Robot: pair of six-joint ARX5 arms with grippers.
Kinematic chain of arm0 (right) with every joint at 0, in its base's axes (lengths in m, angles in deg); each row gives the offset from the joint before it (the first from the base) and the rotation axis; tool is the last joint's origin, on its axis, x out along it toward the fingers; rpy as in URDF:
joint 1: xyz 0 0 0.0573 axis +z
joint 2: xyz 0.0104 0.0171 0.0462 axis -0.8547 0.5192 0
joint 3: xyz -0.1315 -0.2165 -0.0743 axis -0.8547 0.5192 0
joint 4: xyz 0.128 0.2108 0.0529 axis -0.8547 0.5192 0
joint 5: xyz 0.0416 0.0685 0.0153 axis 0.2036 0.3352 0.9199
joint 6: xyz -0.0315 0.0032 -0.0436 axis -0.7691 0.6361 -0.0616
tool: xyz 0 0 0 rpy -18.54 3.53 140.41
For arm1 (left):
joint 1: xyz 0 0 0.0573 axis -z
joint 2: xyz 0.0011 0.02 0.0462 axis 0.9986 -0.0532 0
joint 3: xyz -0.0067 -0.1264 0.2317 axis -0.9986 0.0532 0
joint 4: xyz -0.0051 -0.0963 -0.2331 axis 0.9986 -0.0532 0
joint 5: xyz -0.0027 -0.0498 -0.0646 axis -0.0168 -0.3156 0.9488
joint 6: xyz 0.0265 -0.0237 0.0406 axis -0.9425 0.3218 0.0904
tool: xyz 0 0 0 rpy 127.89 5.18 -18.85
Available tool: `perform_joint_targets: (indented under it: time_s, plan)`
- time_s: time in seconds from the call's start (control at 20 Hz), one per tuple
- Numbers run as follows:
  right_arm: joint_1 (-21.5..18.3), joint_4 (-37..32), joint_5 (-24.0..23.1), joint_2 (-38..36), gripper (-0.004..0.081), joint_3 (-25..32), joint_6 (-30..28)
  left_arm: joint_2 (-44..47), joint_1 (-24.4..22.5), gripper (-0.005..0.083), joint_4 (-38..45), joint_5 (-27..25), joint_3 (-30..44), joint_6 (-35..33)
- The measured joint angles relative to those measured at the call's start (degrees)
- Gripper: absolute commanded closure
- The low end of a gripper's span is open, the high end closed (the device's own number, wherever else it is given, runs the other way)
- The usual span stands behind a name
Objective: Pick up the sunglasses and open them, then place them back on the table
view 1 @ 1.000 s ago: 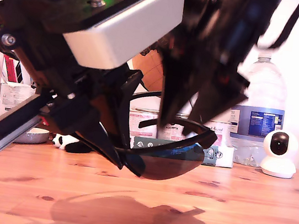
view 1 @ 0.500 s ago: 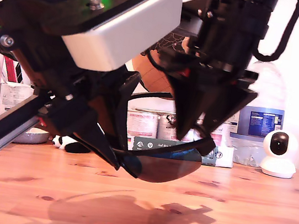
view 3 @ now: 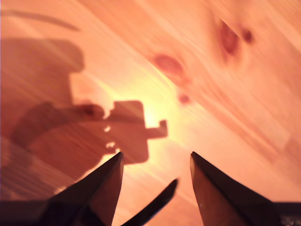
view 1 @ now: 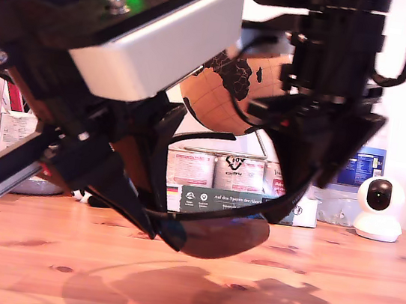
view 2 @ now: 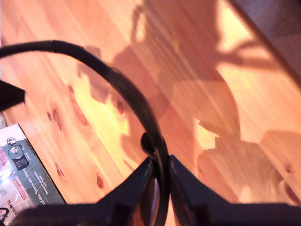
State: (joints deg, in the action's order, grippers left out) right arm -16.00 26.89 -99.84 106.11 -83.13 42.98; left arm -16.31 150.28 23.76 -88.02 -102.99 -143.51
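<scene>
Pine table (view 1: 364, 296) spreads bare under the lifted sunglasses (view 1: 214, 233), open grain showing toward the exterior view's right as far as the white camera (view 1: 379, 208). You see my first gripper (view 2: 160, 172) pinching the frame's rim just above that wood. My second gripper (view 3: 155, 181) stands spread, one slim temple arm (view 3: 153, 205) loose between its fingers.

my first gripper (view 2: 160, 176): pinching sunglasses (view 2: 123, 89) frame, jaws closed tight
table (view 2: 197, 70): lying below, showing knots, shadows
</scene>
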Motion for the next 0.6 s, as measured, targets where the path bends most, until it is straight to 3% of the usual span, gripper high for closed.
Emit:
perform_joint_targets:
  time_s: [0.45, 0.6]
  plan:
    - [-1.07, 1.84, -0.17, 0.00, 0.0364, -0.39, 2.89, 0.00, 0.04, 0.0793, -2.32, 0.07, 0.02, -0.02]
    - [-2.21, -1.36, -1.01, 0.00, 0.0364, -1.95, 2.84, 0.00, 0.04, 0.0793, -2.60, -0.02, 0.00, -0.02]
